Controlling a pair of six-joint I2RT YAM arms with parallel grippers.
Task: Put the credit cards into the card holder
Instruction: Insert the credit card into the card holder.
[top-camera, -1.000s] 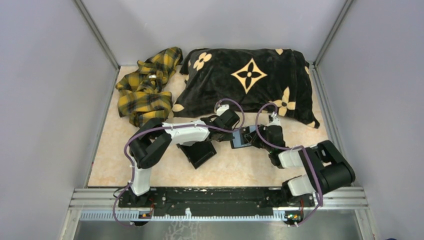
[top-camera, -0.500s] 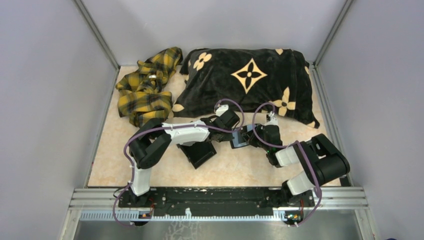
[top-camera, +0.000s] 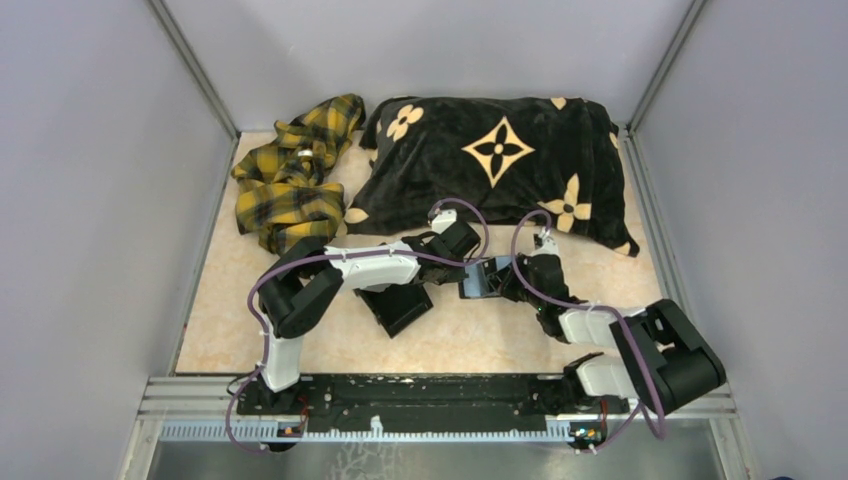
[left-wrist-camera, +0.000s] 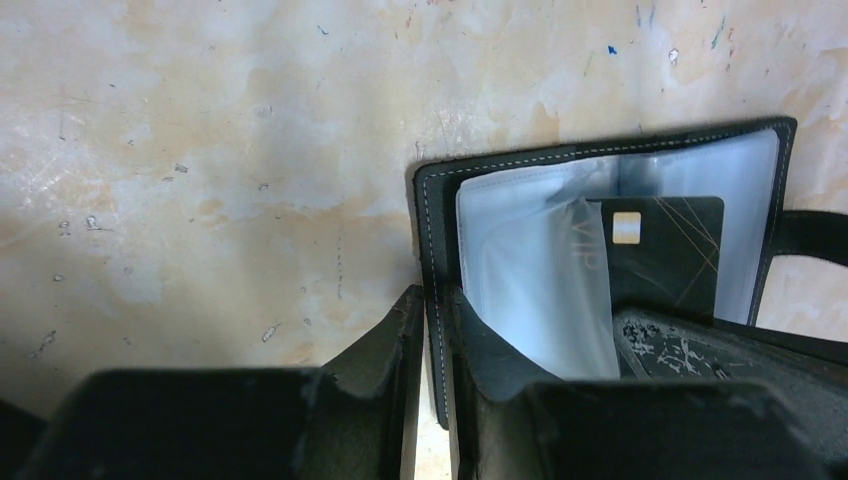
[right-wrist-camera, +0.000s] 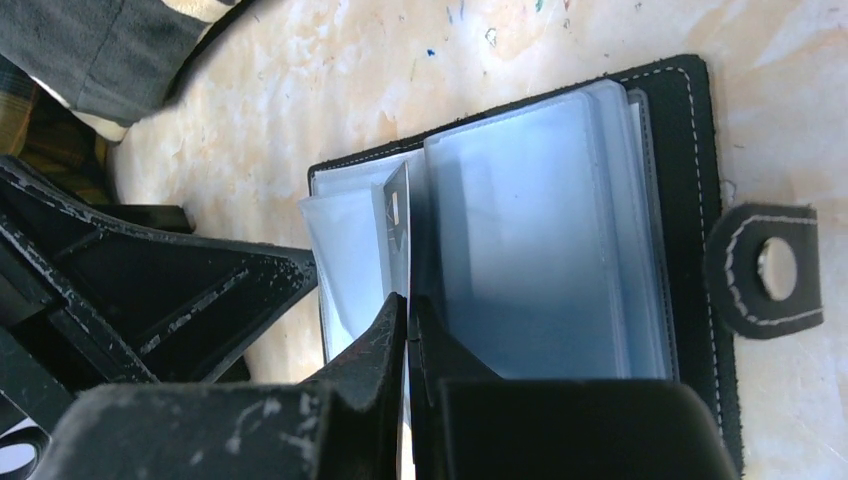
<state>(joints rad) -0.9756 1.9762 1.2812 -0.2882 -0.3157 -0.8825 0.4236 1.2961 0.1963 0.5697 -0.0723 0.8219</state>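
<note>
Card-filing at mid-table: at the centre of the marbled surface (left-wrist-camera: 200, 180), my left hand (left-wrist-camera: 430, 305) pinches the stitched edge of the card holder (left-wrist-camera: 500, 240). The holder lies open, its clear plastic sleeves (right-wrist-camera: 540, 230) fanned upward. My right hand (right-wrist-camera: 408, 305), fingers pressed together, grips a dark credit card (left-wrist-camera: 665, 255) with a gold chip, the card's far end in among the sleeves. One translucent leaf overlaps part of the card, and the letters "VIP" show through it. The holder's snap tab (right-wrist-camera: 765, 270) lies flat on the surface, on the side away from my left hand. From above, my two hands meet tip to tip over the holder, just in front of a black pillow (top-camera: 500, 160) patterned with cream flowers. A black tray (top-camera: 395, 308) sits partly beneath my left arm. A yellow plaid cloth (top-camera: 290, 180) lies crumpled at the far left, well apart from the holder.
</note>
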